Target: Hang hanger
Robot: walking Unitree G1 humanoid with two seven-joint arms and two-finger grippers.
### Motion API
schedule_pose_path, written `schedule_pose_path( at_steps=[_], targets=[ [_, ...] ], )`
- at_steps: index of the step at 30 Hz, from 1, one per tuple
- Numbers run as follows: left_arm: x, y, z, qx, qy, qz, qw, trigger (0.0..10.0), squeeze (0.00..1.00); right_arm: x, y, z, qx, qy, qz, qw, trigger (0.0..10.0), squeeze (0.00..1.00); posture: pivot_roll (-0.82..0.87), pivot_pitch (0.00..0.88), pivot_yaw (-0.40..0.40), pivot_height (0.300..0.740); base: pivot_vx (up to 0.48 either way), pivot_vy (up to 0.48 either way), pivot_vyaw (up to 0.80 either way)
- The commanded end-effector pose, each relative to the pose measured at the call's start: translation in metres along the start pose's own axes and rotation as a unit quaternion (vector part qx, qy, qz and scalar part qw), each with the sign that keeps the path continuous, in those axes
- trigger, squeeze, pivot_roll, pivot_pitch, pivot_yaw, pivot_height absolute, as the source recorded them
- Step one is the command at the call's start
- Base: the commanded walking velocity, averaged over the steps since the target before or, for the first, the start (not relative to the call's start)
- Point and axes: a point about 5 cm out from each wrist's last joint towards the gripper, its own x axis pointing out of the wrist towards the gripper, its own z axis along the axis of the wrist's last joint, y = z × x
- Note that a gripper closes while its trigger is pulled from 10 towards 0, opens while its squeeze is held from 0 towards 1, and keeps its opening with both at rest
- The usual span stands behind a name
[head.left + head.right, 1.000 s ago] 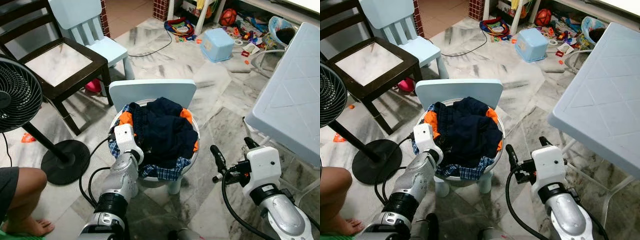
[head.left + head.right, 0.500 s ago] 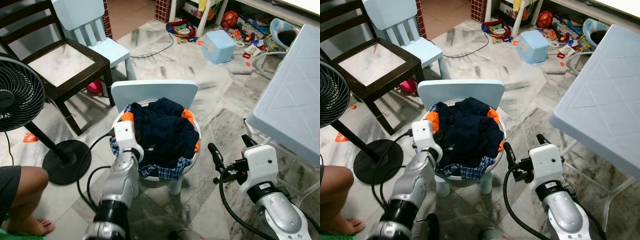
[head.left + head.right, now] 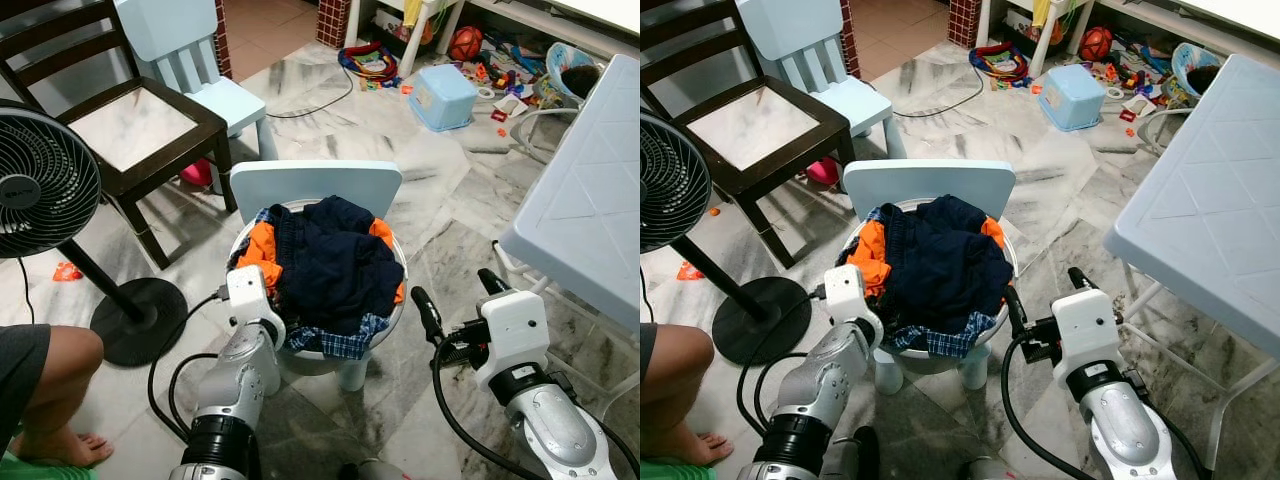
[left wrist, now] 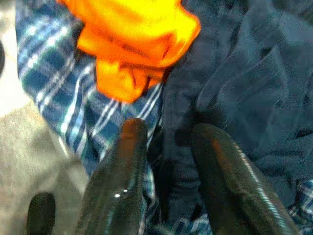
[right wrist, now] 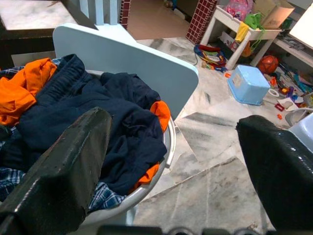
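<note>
Centre of the frame: white laundry basket (image 3: 396, 300) set on a small pale-blue child's chair (image 3: 315, 185), its backrest rising behind the basket. Contents: a heap of dark navy clothes (image 3: 335, 260), an orange garment (image 3: 262, 255) at the heap's left edge with more orange showing at the right rim, and a blue plaid cloth (image 3: 335, 342) hanging over the front rim.

Left gripper (image 4: 168, 142): at the lower left of the basket, its white wrist housing against the rim. In the wrist view its two black fingers stand slightly apart, tips pressed into the plaid and navy fabric just below the orange garment; nothing visibly clamped between them.

Right gripper (image 5: 176, 156): lower right of the frame, beside the basket and clear of it, fingers spread wide and empty, aimed toward the heap and the chair back.

Hanger: no hanger can be made out among the clothes or elsewhere.

Upper left: dark wooden chair (image 3: 120, 120) with a pale seat, a second pale-blue child's chair (image 3: 195, 60) behind it. Left edge: black standing fan (image 3: 45, 185) on a round base. Lower left corner: a person's bare leg (image 3: 50, 385). Right edge: pale-blue plastic table (image 3: 590, 200). Top right: blue tub (image 3: 442, 95) among scattered toys on the marble floor (image 3: 450, 190).
</note>
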Motion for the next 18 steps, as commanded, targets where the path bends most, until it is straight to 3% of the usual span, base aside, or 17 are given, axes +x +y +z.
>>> schedule_pose_path(
  at_steps=[1,12,15,16,18],
  targets=[
    [-0.001,-0.009,-0.023,-0.026,0.045,-0.008,0.999,10.0,1.00,-0.001,0.001,-0.003,-0.002,0.004,0.003,1.000,10.0,0.00,-0.14,0.184,-0.054,0.740,0.000,0.000,0.00],
    [0.011,-0.008,-0.020,-0.038,0.046,-0.016,0.998,10.0,1.00,-0.003,0.001,-0.002,-0.005,0.004,0.003,1.000,10.0,0.00,-0.15,0.191,-0.056,0.740,0.000,0.000,0.00],
    [0.013,-0.011,-0.013,-0.009,0.027,-0.021,0.999,10.0,1.00,-0.004,0.001,-0.002,-0.006,0.005,0.003,1.000,10.0,0.00,-0.15,0.193,-0.057,0.740,0.000,0.000,0.00],
    [0.014,-0.011,-0.012,-0.010,0.027,-0.021,0.999,10.0,0.84,-0.004,0.001,-0.003,-0.006,0.005,0.004,1.000,10.0,0.00,-0.15,0.193,-0.057,0.740,0.000,0.000,0.00],
    [0.014,-0.011,-0.012,-0.010,0.027,-0.021,0.999,10.0,0.84,-0.004,0.001,-0.003,-0.007,0.006,0.004,1.000,10.0,0.00,-0.15,0.193,-0.057,0.740,0.000,0.000,0.00]
  ],
)
